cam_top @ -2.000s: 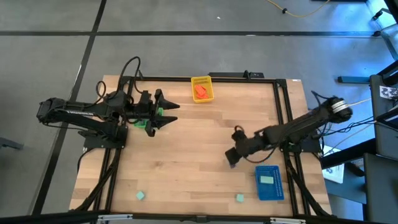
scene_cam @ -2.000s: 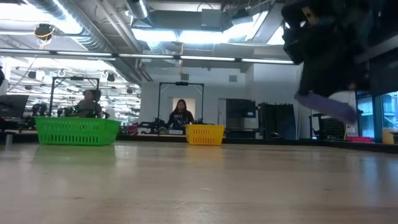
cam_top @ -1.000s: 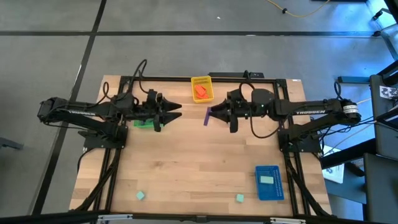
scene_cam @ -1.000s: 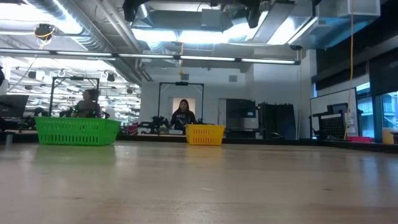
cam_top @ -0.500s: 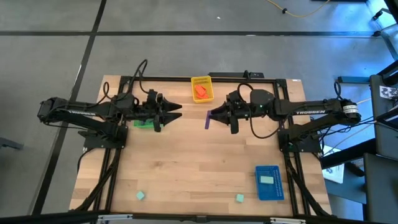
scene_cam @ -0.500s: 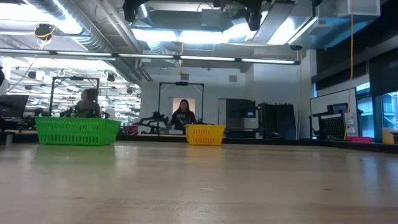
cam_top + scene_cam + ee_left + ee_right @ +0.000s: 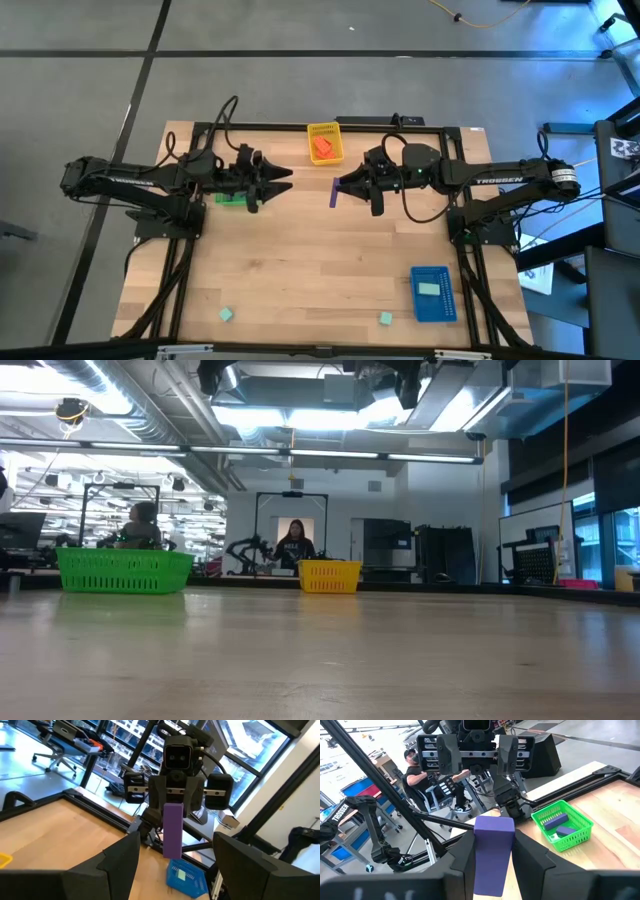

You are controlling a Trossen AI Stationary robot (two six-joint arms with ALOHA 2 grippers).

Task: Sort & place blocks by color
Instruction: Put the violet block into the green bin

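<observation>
High view, left to right. Left arm reaches in over the far-left part of the table [image 7: 300,250]; left gripper [image 7: 283,179] raised, fingers spread, nothing between them, pointing right toward the other arm. Green tray [image 7: 232,198] lies under that arm; right wrist view shows two purple blocks [image 7: 560,827] in it. Mint block [image 7: 227,314] loose near the front-left edge. Yellow tray [image 7: 324,142] at the far edge, centre, with two orange-red blocks [image 7: 322,148] inside. Purple block [image 7: 333,190] held up in the air between the two grippers, pinched by the right gripper [image 7: 342,185], which faces left; left wrist view shows it hanging long side vertical from those fingers. Second loose mint block [image 7: 385,318] near the front edge, right of centre. Blue tray [image 7: 432,293] at the near right, a mint block [image 7: 428,289] inside. Low view: green and yellow trays at the table's far side, people in the room beyond.
</observation>
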